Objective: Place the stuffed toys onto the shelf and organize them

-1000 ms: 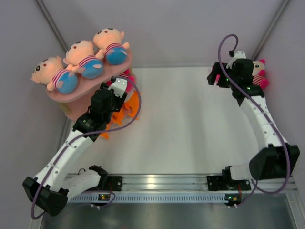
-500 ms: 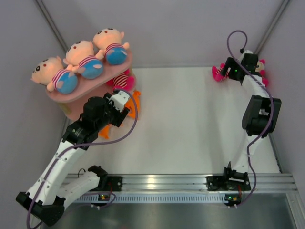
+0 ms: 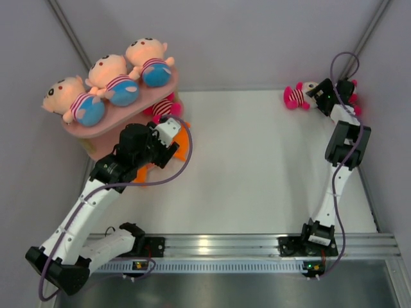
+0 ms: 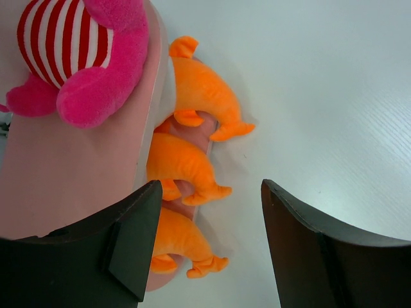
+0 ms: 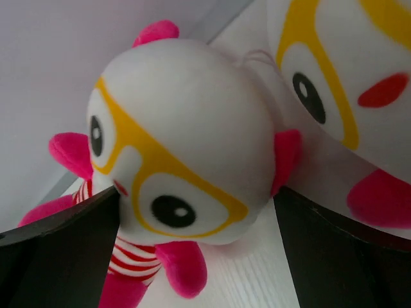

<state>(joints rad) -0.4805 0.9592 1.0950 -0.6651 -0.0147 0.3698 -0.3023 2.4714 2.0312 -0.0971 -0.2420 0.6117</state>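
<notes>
Left jaws released, no toy gripped there; whether the right jaws grip one is unclear.

My right jaws stand wide apart, and the white plush doll with yellow glasses and pink ears (image 5: pixel 186 147) lies on the white tabletop (image 5: pixel 247 276), its head dead ahead between them. A second such doll (image 5: pixel 347 77) sits just right of them. My left jaws gape empty over three orange plush animals (image 4: pixel 199 90). To their left, the pink oval-board shelf (image 4: pixel 70 167) carries a pink-limbed red-and-white striped doll (image 4: pixel 83 58).

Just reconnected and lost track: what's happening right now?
Three boy dolls lie atop the shelf. The left gripper hangs open beside a lower board holding a striped pink doll, with orange plush animals underneath. The right gripper brackets a glasses doll in the far corner, and whether it grips is unclear.
</notes>
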